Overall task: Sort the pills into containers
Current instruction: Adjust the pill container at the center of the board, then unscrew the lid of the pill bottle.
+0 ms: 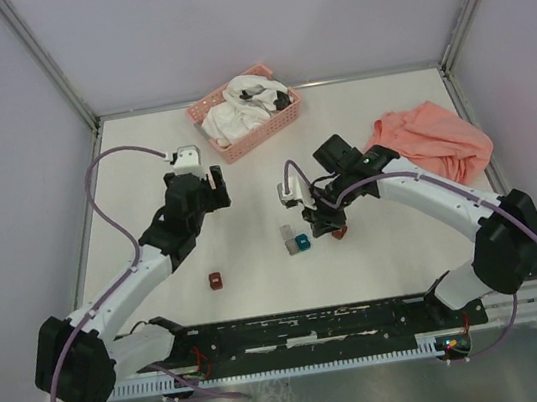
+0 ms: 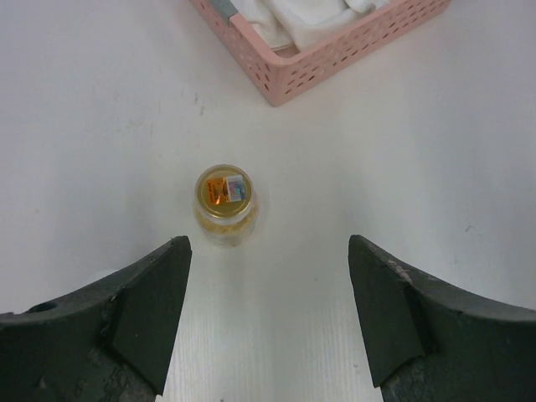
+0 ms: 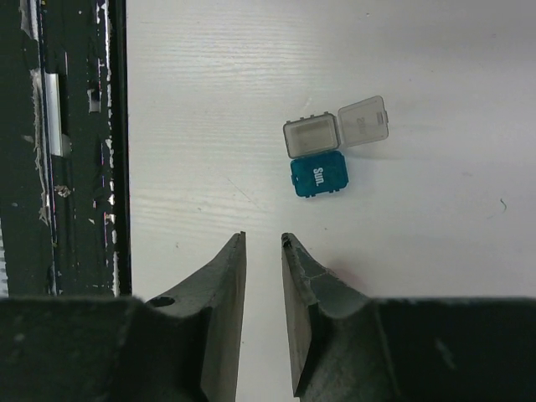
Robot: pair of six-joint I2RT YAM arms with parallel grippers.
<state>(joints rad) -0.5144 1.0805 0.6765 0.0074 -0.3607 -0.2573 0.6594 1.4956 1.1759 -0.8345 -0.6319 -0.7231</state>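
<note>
Open grey box (image 3: 312, 136) beside teal box (image 3: 319, 174)

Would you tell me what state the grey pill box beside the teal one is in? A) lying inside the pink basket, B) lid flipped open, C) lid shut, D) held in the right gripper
B: in the right wrist view the grey box shows its hollow inside, with its clear lid laid flat beside it, next to the teal box.

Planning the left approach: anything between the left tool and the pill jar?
Nothing visible. In the left wrist view the pill jar stands upright on bare table just ahead of the open left tool. The pink basket sits farther back, beyond the jar.
</note>
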